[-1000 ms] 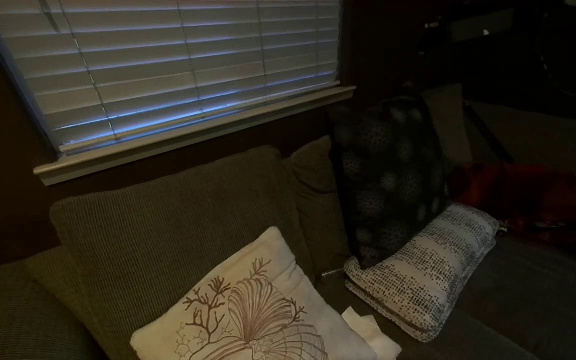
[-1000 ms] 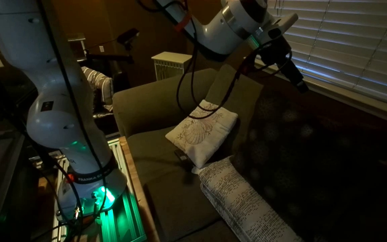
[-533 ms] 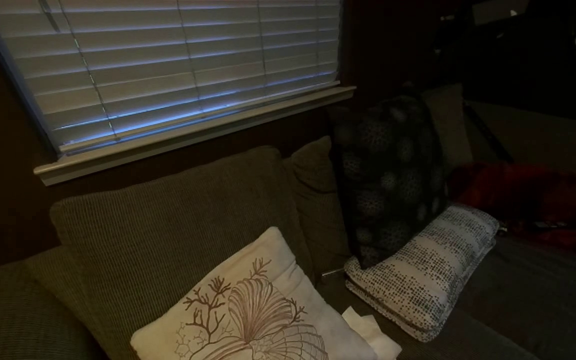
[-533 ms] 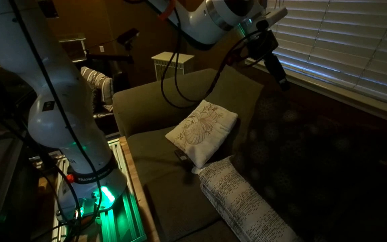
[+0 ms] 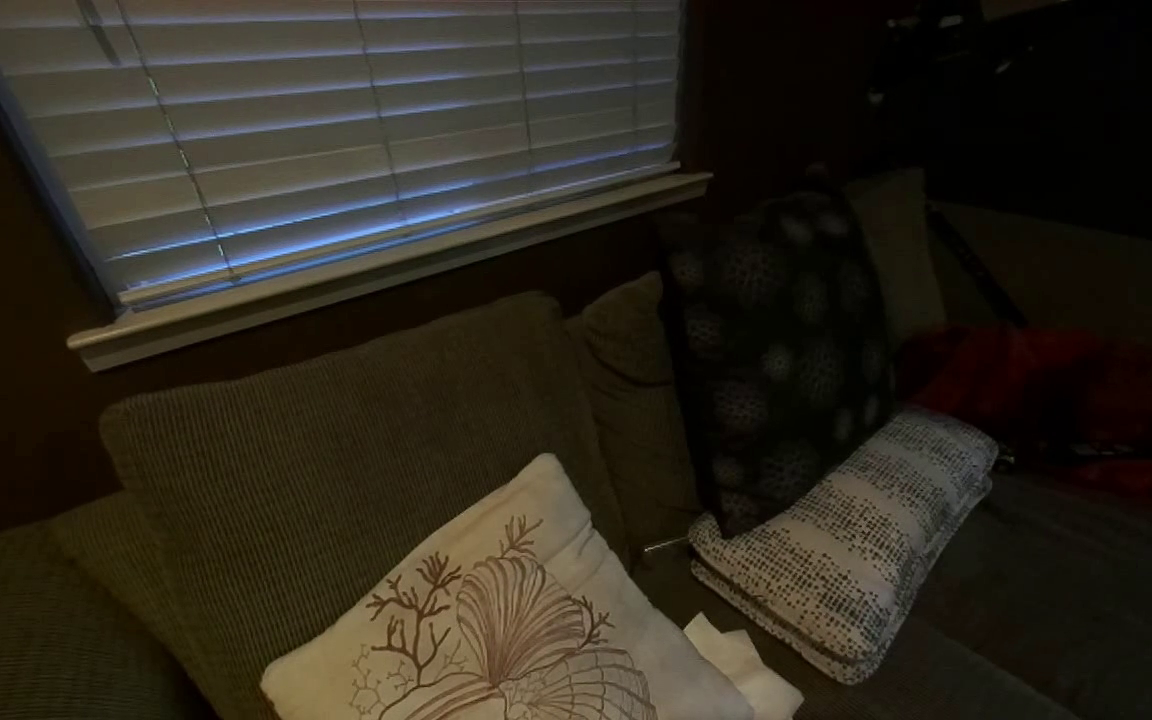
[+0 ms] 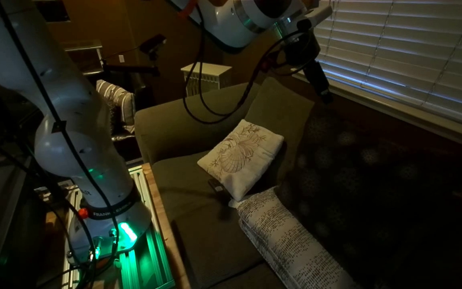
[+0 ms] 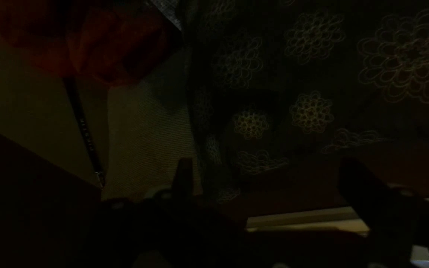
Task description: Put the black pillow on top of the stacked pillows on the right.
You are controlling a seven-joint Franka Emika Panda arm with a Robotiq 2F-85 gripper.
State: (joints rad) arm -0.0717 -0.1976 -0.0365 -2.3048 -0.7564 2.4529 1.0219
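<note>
Edges of the stacked pillows point(image 5: 856, 530): front long side faced the sofa seat point(image 6: 207, 241); rear long side met the black pillow point(image 5: 776, 350), which stood near upright behind the stack and appeared to touch it. Whether its lower edge rested on the stack or just behind could not be told. White cushion point(image 6: 239, 156) lay just beside one short end of the stack, a thin pale scrap point(image 5: 746, 665) between them; crumpled red cloth point(image 5: 1046, 390) lay near the opposite end. Hand point(image 7: 267, 160) was released, fingers spread wide with room between them; in an exterior view it hung higher than the stack and well apart from it. Contact with the black pillow was too dim to judge.

Materials: stack was flat, oblong, pale fabric with dark dashes in bands. Black pillow was large, squarish, soft cloth with pale flower-like outlines. White cushion carried a brown shell-and-coral motif. Back cushion point(image 5: 356, 440) of ribbed olive fabric stood to the rear of the stack. Blinds point(image 5: 366, 110) of pale horizontal slats hung higher than the stack, on its rear side.

Writing: "FRANK" was legible on a dark band point(image 6: 98, 214) round the robot base point(image 6: 103, 229), off the stack's front side; letters after it were partly covered. Black strap point(image 7: 84, 128), beyond the stack's red-cloth end, bore small pale letters, unreadable.
</note>
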